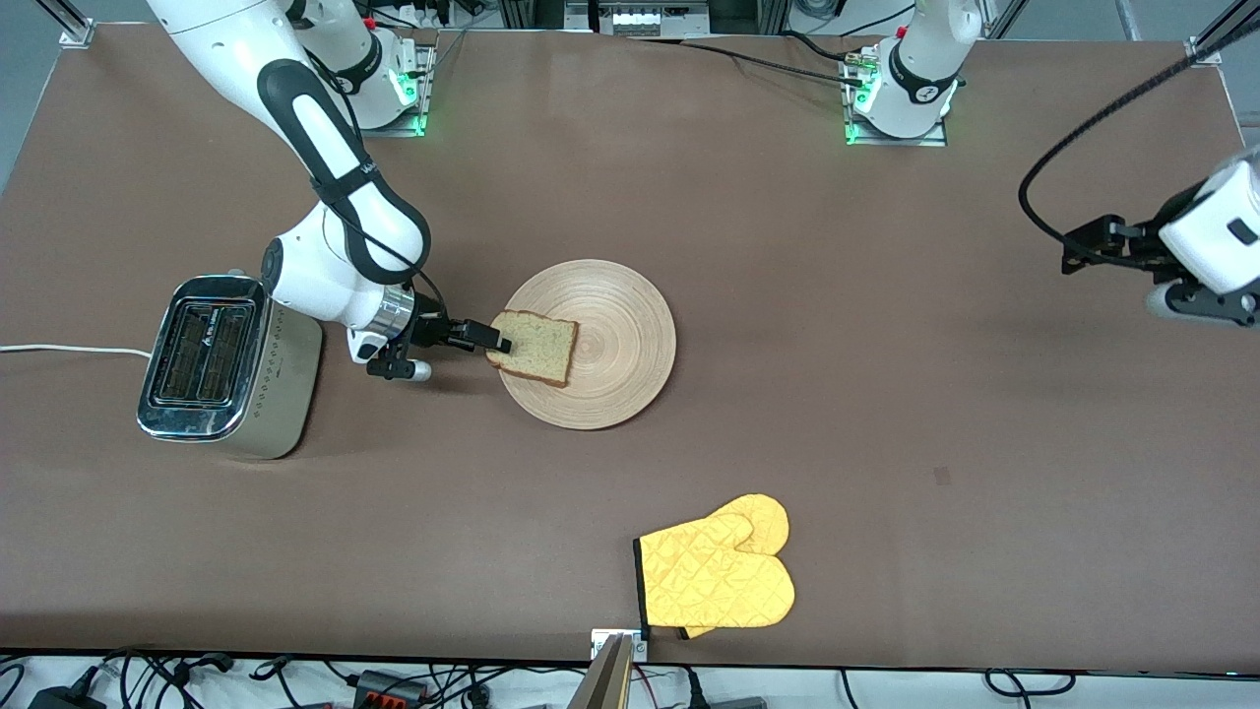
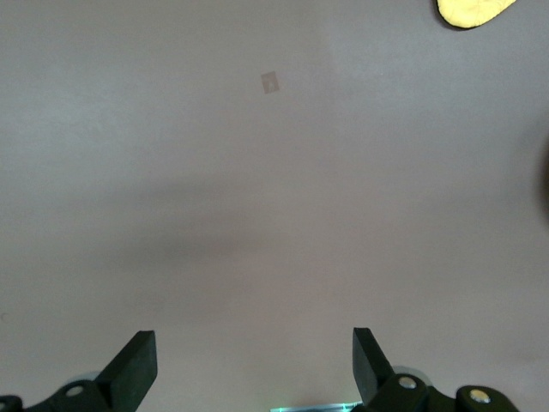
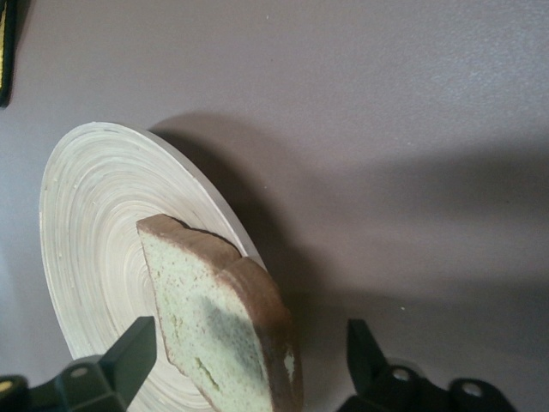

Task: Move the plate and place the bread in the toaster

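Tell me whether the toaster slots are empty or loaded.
Empty. Both slots of the toaster show only dark interior in the front view; the bread lies on the plate, between the right gripper's open fingers.

You are looking at two arms with glossy white shells. The right arm (image 1: 325, 148) carries a long black inlay down its forearm with small white lettering, a black cable clipped along it, and a polished metal ring at the wrist. Its end effector (image 1: 489, 340) is black, with a small white-tipped black cylinder hanging beneath the wrist. Both bases are bolted to metal plates and glow with green lights. The left arm (image 1: 1216, 236) shows a white wrist housing, a black bracket, and a braided black cable looping overhead. Its end effector (image 2: 255, 365) has matte black, wedge-shaped fingers with silver screws at their mounts.
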`<action>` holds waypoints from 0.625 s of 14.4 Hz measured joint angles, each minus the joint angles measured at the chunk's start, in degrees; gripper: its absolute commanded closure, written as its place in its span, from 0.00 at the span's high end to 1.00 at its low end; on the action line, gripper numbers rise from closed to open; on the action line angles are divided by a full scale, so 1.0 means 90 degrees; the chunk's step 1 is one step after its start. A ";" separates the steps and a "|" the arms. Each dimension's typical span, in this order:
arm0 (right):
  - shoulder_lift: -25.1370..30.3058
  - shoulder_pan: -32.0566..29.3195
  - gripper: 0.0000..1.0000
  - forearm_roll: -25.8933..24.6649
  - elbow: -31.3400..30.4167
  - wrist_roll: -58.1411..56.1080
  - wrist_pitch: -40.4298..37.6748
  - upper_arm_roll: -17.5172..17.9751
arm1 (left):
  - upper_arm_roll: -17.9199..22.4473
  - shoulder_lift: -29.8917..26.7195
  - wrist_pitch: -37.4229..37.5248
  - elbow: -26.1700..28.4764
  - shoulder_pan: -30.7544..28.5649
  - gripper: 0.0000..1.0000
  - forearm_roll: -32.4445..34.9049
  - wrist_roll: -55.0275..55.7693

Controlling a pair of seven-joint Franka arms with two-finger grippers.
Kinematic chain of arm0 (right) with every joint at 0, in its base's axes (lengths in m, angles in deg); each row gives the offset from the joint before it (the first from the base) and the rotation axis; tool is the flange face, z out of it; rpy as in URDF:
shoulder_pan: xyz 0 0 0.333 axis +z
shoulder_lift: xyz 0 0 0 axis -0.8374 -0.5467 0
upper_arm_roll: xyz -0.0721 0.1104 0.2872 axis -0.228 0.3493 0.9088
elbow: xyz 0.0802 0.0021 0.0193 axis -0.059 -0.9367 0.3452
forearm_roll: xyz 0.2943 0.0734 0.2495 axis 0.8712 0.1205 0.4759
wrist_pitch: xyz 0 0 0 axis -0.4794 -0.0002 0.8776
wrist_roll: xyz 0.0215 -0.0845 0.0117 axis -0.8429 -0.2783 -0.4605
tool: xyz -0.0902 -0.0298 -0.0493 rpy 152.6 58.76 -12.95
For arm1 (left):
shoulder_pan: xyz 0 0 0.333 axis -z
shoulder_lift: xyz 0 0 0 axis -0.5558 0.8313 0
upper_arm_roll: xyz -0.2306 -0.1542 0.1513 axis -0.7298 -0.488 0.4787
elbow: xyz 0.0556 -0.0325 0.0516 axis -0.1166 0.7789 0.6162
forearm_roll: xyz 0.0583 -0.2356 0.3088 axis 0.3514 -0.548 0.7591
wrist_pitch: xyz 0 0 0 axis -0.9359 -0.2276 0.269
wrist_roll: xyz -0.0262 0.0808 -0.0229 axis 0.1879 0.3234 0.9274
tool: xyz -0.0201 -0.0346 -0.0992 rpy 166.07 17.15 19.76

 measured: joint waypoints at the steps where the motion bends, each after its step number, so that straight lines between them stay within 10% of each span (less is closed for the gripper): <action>1: 0.0000 0.0009 0.87 0.0004 0.0000 -0.0001 0.0000 0.0006 | 0.0000 -0.0188 -0.0123 0.0245 0.0012 1.00 -0.0001 0.0133; 9: -0.0002 0.0038 0.67 0.0028 -0.0001 -0.0007 0.0000 0.0012 | 0.0006 -0.0678 -0.0506 0.0992 0.0054 1.00 -0.0002 0.0680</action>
